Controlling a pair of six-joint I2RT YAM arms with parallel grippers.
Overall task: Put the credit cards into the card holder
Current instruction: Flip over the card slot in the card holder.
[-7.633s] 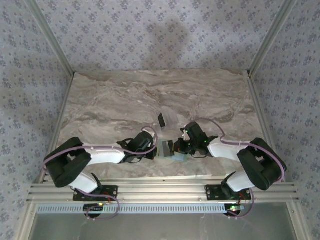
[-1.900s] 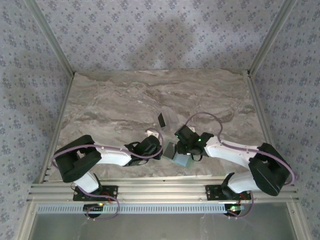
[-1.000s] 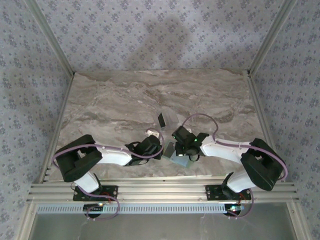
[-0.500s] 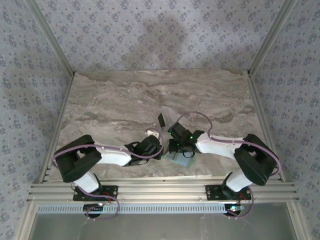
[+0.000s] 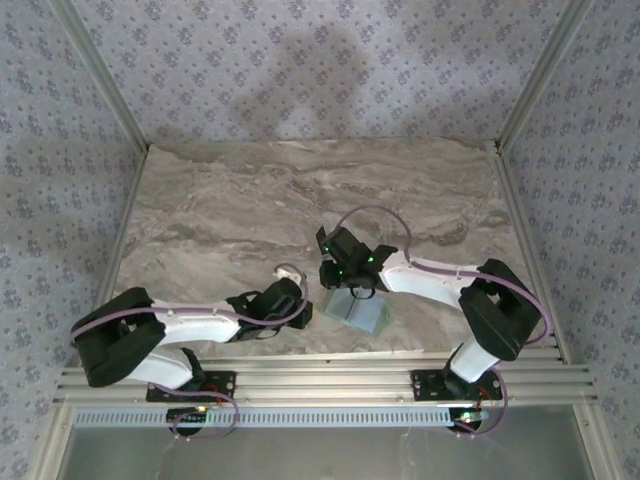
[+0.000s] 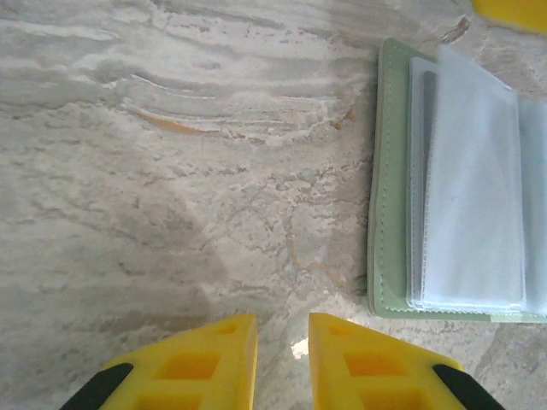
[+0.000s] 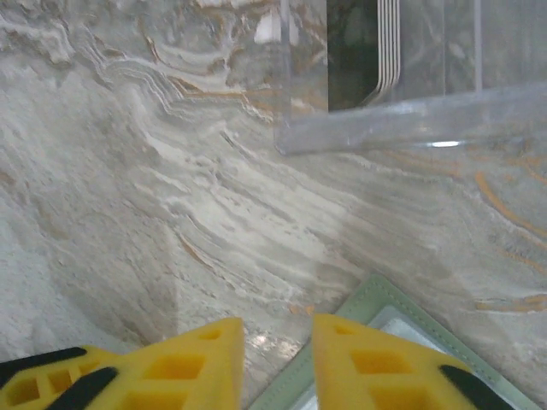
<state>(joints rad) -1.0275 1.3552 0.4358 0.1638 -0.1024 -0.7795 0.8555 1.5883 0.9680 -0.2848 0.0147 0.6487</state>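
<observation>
Left gripper [image 6: 282,333] sits low beside the holder [image 6: 386,171], jaws narrowly apart, empty; right gripper [image 7: 278,337] (arm stretched leftward) hovers over its corner, jaws likewise.

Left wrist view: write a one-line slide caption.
Left pincer, jaws slightly apart and empty, hovers above the marble table beside the open card holder.

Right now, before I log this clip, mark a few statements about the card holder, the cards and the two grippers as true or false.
1. The pale green soft card holder lies open on the marble-patterned table. True.
2. The left gripper grips a dark card. False: only bare table shows between its yellow fingers.
3. Thin dark cards sit in a clear plastic stand ahead of the right gripper. True.
4. The card holder sits inside that stand. False: bare table separates them.
</observation>
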